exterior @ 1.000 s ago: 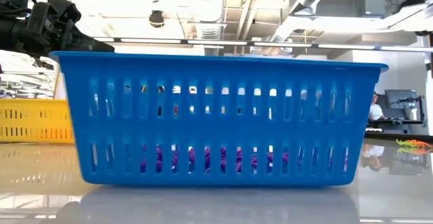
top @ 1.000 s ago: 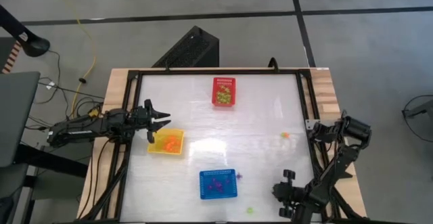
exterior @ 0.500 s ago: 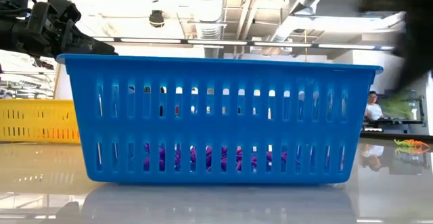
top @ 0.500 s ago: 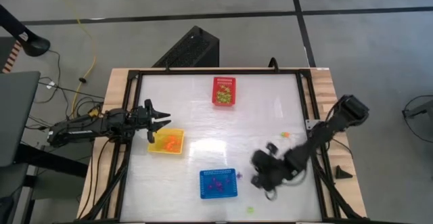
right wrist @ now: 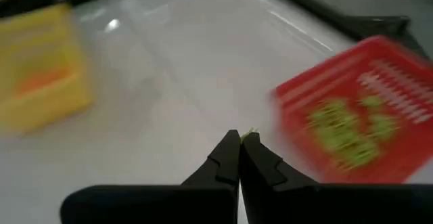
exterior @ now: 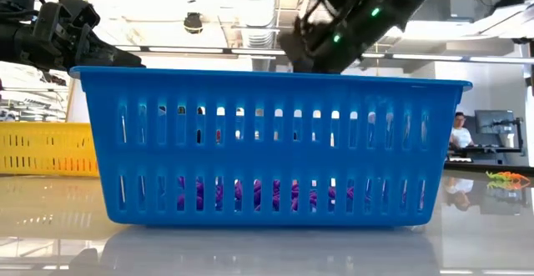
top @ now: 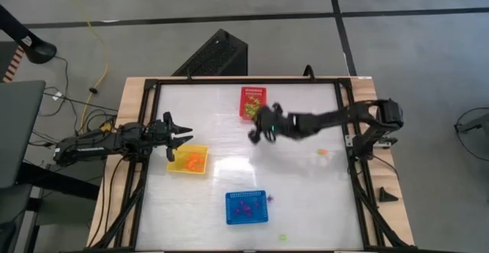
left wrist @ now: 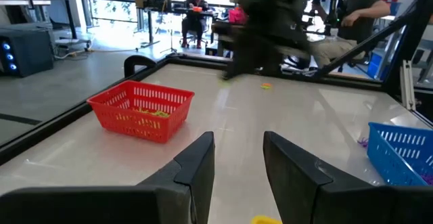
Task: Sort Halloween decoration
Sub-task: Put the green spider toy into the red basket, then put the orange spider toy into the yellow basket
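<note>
Beside red basket (top: 253, 102) | right end effector (top: 253, 134) pinches green trinket (right wrist: 247, 135) | left end effector (top: 186, 138) open

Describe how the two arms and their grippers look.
Both arms are dark, jointed and slim, with cabling along the left one. The left gripper has two black, flat, tapering fingers. The right gripper has pointed black fingers; small green lights glow on its wrist.

I can read no text, label, brand, number or sign anywhere around my grippers: nothing legible on the baskets, the table or the room beyond.
</note>
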`<act>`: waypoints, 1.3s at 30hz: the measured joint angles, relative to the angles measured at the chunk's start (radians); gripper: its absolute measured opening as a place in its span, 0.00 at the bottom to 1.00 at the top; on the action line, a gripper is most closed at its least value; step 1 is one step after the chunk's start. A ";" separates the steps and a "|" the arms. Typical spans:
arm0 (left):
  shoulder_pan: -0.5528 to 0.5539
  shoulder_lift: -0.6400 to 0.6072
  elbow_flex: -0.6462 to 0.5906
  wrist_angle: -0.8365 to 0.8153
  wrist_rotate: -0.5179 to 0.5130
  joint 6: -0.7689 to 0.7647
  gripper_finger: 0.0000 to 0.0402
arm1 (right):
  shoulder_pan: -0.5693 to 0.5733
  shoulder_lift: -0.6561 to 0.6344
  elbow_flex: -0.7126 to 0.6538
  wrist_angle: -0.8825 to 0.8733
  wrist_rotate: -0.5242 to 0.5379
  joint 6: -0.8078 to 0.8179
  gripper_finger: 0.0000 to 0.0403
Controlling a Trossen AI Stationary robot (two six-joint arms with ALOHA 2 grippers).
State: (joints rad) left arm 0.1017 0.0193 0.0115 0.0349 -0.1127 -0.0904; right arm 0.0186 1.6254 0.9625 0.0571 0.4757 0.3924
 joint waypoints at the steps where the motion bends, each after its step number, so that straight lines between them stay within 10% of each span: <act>1: 0.000 0.000 0.000 0.000 0.000 0.000 0.29 | -0.054 -0.001 0.001 0.009 -0.023 -0.002 0.07; 11: 0.000 0.000 0.000 0.000 0.000 0.000 0.29 | -0.322 0.032 0.000 0.088 -0.268 0.026 0.13; 25: 0.000 0.000 0.000 0.000 0.000 0.000 0.29 | -0.351 0.037 0.001 0.010 -0.241 0.059 0.29; 34: 0.000 0.000 0.000 0.000 0.000 0.000 0.29 | -0.361 -0.172 0.001 -0.458 -0.245 0.202 0.42; 39: 0.000 0.000 0.000 0.000 0.000 0.000 0.29 | -0.181 -0.280 -0.048 -0.785 -0.118 0.451 0.40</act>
State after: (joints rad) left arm 0.1020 0.0195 0.0113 0.0349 -0.1131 -0.0906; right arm -0.1620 1.3457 0.9148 -0.7278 0.3573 0.8432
